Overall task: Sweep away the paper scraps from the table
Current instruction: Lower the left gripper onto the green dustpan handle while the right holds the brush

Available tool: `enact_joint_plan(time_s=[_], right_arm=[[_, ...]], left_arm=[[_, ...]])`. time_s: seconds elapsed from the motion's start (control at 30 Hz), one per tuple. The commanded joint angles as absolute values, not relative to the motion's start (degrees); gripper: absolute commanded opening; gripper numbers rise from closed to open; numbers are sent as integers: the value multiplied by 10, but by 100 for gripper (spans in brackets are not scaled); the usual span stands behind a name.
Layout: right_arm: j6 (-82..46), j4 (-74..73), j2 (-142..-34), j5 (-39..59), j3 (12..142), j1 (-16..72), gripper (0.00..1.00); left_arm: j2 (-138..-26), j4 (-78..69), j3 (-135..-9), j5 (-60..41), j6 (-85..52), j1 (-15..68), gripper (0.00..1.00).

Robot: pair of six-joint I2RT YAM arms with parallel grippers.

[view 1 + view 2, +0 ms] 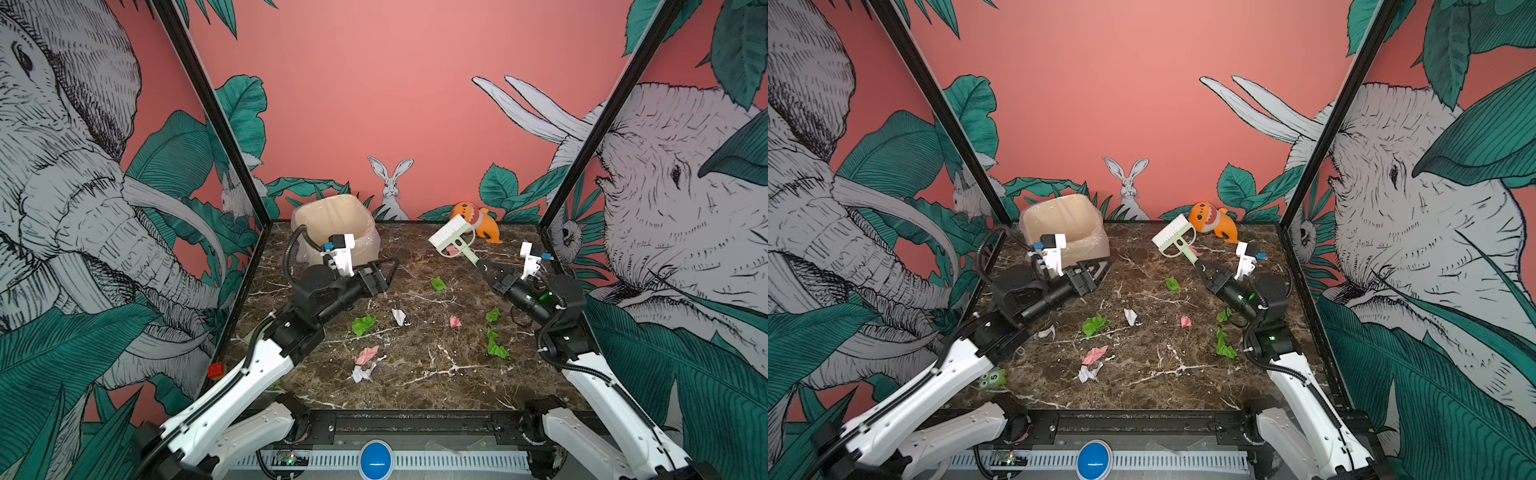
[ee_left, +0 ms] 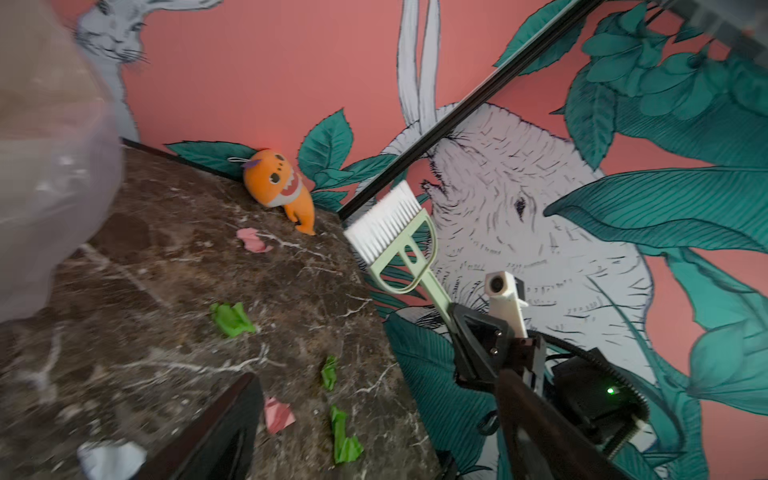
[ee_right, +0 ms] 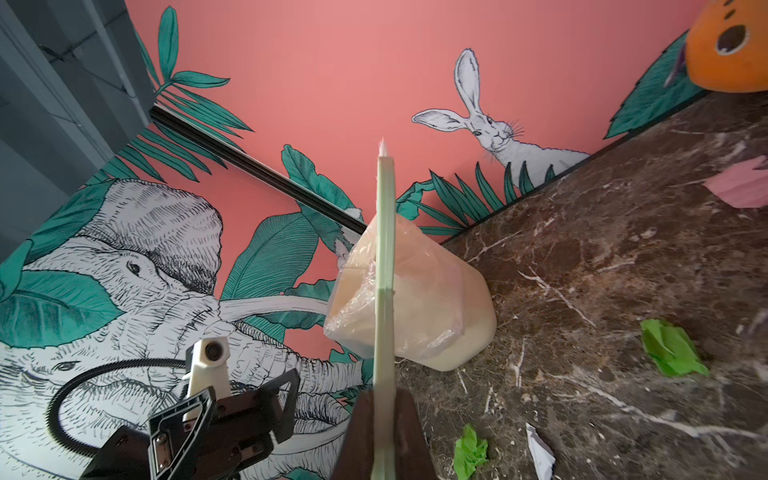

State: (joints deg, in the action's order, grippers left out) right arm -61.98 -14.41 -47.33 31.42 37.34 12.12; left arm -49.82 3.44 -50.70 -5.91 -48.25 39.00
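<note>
Scraps: light, soft, crumpled; likely to skid or flutter on slick worktop. Strewn mid-worktop, one pink bit near far edge. Better pushed with bristles than pinched. Right pincer clamped on brush handle end, head raised off worktop. Left pincer apart, empty, beside bin.

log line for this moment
right gripper: shut on brush | left gripper: open, near bin | paper scraps: on table

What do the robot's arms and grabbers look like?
The left arm and right arm are white shells on black joints, trailed by ribbed black cables. Left gripper and right gripper are black with angular jaws, each carrying a white camera.
</note>
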Motion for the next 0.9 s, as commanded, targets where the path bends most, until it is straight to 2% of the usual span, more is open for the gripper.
enact_joint_plan(time_s=[0.0, 0.17, 0.33, 0.47, 0.6, 0.77, 0.87], right_arm=[[-592, -77, -455, 327, 380, 102, 0], [-573, -46, -449, 347, 370, 73, 0], [-564, -28, -450, 378, 368, 42, 0], [-543, 5, -450, 403, 377, 18, 0], [-533, 20, -454, 425, 378, -5, 0], [-525, 23, -471, 459, 381, -38, 0], [-519, 25, -485, 477, 385, -58, 0]], left_arm=[[-439, 324, -516, 61, -437, 395, 90], [-370, 529, -521, 168, -503, 396, 90], [-369, 700, -549, 252, -591, 396, 91], [-384, 779, -553, 290, -653, 392, 96], [-401, 791, -529, 271, -660, 342, 99], [-447, 716, -488, 143, -569, 164, 98], [-489, 672, -475, 84, -526, 84, 96]])
